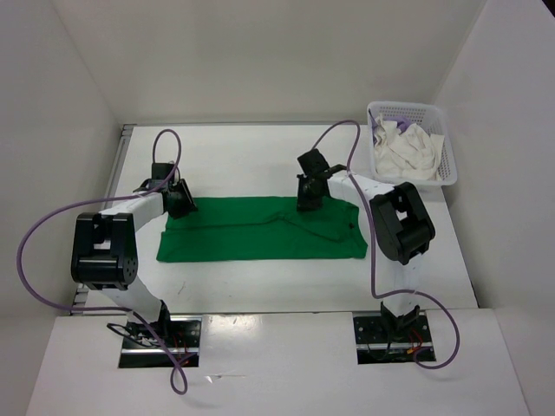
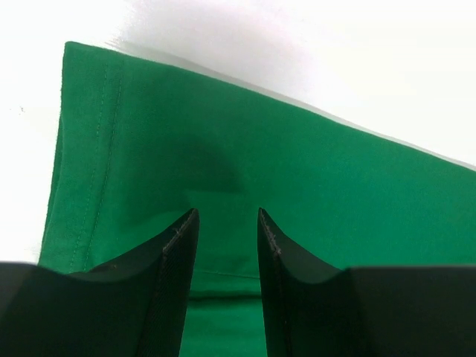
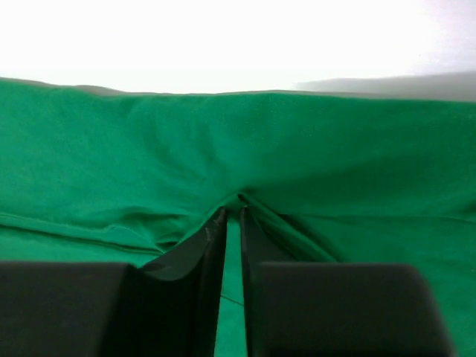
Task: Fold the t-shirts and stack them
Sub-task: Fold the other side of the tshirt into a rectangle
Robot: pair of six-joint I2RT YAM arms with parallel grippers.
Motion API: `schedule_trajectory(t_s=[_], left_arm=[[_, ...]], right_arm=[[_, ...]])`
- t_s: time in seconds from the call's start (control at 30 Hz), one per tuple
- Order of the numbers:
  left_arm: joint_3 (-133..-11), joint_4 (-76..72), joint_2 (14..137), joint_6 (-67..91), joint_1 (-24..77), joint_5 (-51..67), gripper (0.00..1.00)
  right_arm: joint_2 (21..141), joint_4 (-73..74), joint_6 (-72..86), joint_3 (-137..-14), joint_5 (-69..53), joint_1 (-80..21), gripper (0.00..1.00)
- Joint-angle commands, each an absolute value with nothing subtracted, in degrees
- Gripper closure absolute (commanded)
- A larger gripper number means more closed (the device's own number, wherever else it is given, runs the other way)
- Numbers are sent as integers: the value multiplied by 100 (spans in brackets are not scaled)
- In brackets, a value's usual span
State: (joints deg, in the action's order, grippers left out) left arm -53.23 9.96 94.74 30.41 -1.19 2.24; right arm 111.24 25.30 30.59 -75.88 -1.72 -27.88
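Note left gripper [image 2: 227, 214] jaws half open over green t-shirt [image 1: 260, 234], clamping nothing. Note right gripper [image 3: 233, 211] jaws nearly closed, pinching its crease mid-table. Find white t-shirt [image 1: 412, 152] bundled in basket [image 1: 449, 160], lavender t-shirt [image 1: 379, 132] mostly buried.

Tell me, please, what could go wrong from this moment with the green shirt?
1. The right claw seems to pinch only a small pucker at the crease of the green shirt. So little cloth may slip out when it is lifted.
2. The left claw stands open over the far left corner and grips nothing. If only the right side pulls, the fold may come out skewed or bunched.
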Motion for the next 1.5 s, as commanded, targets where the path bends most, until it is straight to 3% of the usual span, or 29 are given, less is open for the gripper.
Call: schedule_trajectory(t_s=[0.0,0.17,0.37,0.6,0.7,0.83,0.97,1.07,1.2,1.3,1.47], left_arm=[[-5361,800,9439,3120,-123,211,55],[-5361,800,9387,3067,-123,211,55],[-5361,747,9334,3067,-123,211,55],[-5361,747,9281,3067,-123,264,55],[-5361,747,9220,3067,-123,264,55],[-5361,694,9220,3120,-123,316,55],[-5309,694,9159,3120,-123,316,55],[-5309,694,9158,3120,-123,316,55],[-5256,694,9158,3120,-123,316,55],[-5256,694,9105,3120,-123,369,55],[-5203,642,9105,3120,-123,369,55]], right_arm=[[11005,2391,3103,-7717,78,-2892,87],[10741,2601,3155,-7524,0,-3040,95],[10012,2900,3611,-6909,-87,-3498,95],[9300,2979,4157,-6337,-703,-3831,68],[9088,3199,3877,-6626,-99,-3719,70],[9561,3147,3253,-7206,-150,-2980,88],[10474,2892,2866,-7952,666,-2979,89],[10931,2708,2812,-8181,799,-2979,72],[11215,2637,2812,-8306,800,-2979,71],[11285,2637,2812,-8306,853,-2979,64],[11338,2575,2812,-8192,687,-2979,65]])
